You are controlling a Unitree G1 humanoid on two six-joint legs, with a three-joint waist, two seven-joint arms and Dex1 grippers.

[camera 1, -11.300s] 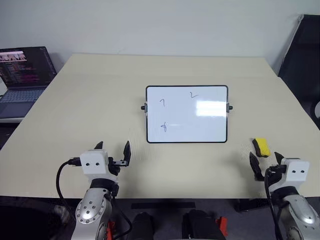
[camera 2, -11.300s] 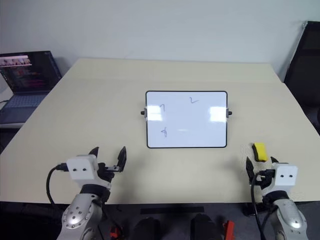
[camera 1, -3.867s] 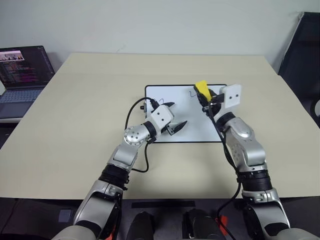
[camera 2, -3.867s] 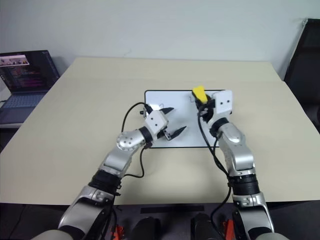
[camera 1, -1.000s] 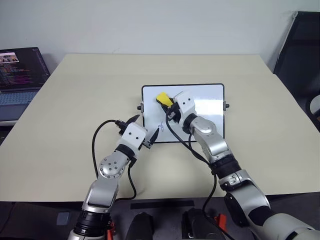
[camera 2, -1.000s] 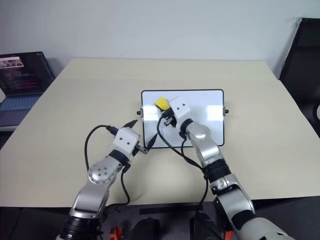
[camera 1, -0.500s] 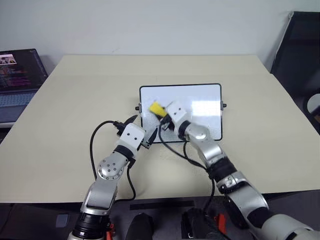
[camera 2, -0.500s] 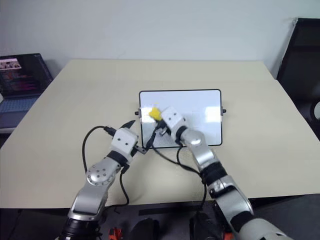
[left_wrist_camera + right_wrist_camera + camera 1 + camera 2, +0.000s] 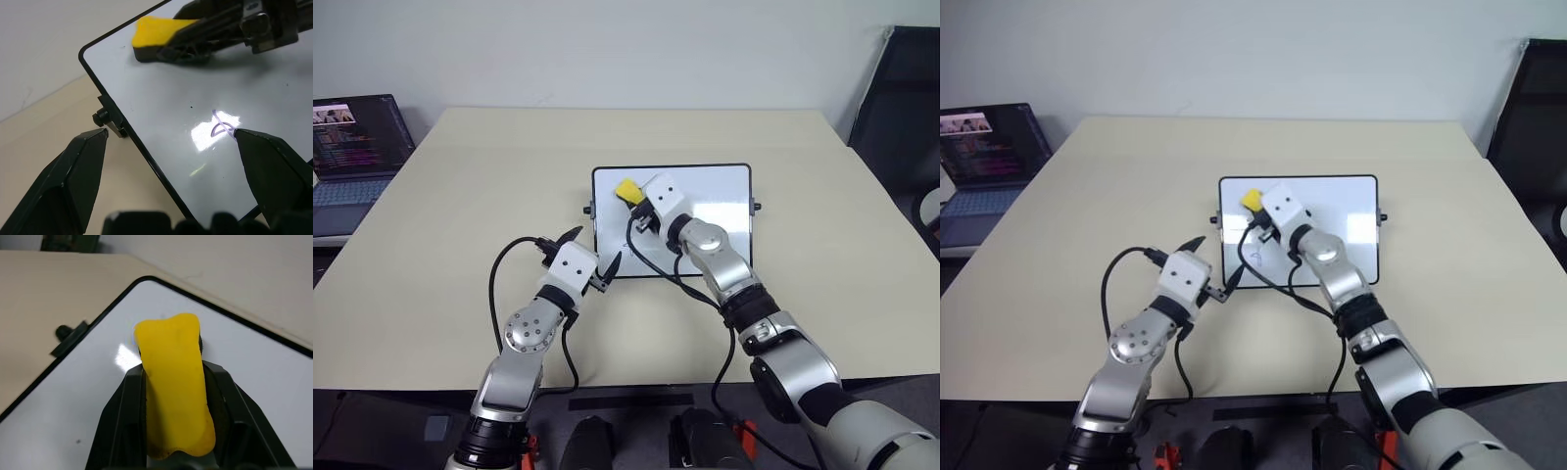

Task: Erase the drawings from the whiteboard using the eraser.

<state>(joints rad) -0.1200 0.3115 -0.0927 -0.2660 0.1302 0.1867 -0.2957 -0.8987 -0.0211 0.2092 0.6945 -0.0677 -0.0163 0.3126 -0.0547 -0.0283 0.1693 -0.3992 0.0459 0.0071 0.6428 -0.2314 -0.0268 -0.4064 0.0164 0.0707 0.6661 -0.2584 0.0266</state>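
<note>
Foam squeezed between the black fingers is the telling detail: the eraser [image 9: 173, 382] bulges and pinches at its waist where the right pincer [image 9: 639, 210] clamps it, so it reads as soft, light and springy, with the yellow top up and the dark pad down. It sits over the far left corner of the whiteboard [image 9: 720, 230], which lies flat on the bench [image 9: 460, 206]. A grip across the yellow sides, as here, looks right; squeezing harder would likely warp the pad and lift its edges off the surface.

One drawing [image 9: 221, 125], a small looped squiggle, shows on the near left part of the board, close to the left pincer [image 9: 595, 264], which stands open with its fingers spread astride the board's near left edge, one tip outside the frame by the small black knob [image 9: 101, 117]. The board looks glossy, thin and light, so it may well slide under a wiping stroke unless steadied at its frame. A laptop [image 9: 357, 147] rests at the far left.
</note>
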